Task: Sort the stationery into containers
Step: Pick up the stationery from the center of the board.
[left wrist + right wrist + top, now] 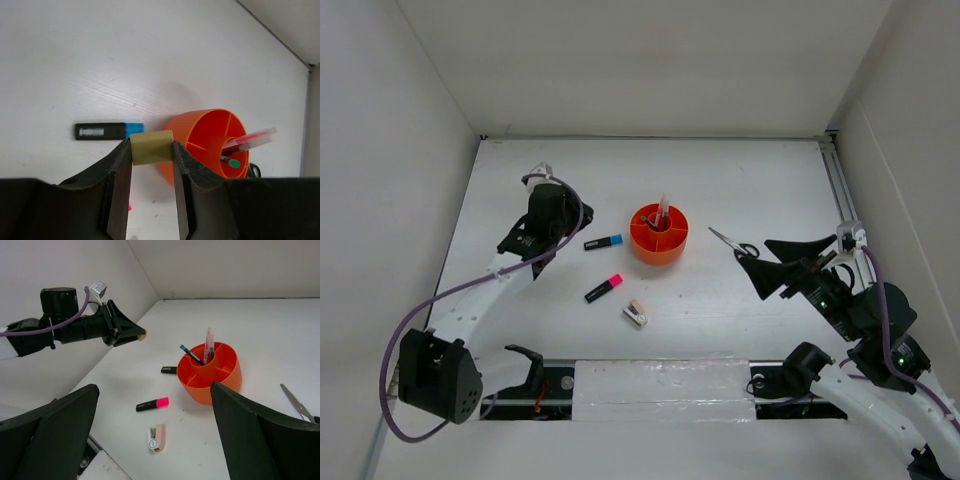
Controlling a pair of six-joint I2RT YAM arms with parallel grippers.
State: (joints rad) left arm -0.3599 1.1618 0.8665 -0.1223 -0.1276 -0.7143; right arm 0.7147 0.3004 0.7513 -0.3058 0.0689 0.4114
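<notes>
My left gripper [151, 150] is shut on the tan eraser [151, 146] and holds it in the air, left of the round orange organiser [660, 254]. The right wrist view shows that gripper [140, 335] well above the table. A pink pen [208, 344] and a black pen with a green end [189, 353] stand in the organiser's central cup. On the table lie the blue-capped marker [603, 242], the pink-capped marker [604, 288], the pink-white clip [635, 314] and the scissors [730, 241]. My right gripper [154, 386] stands wide open, nothing between its fingers, near the scissors' handles.
White walls close in the table on the left, back and right. A metal rail [840, 190] runs along the right edge. A taped strip [660, 390] lies at the near edge between the arm bases.
</notes>
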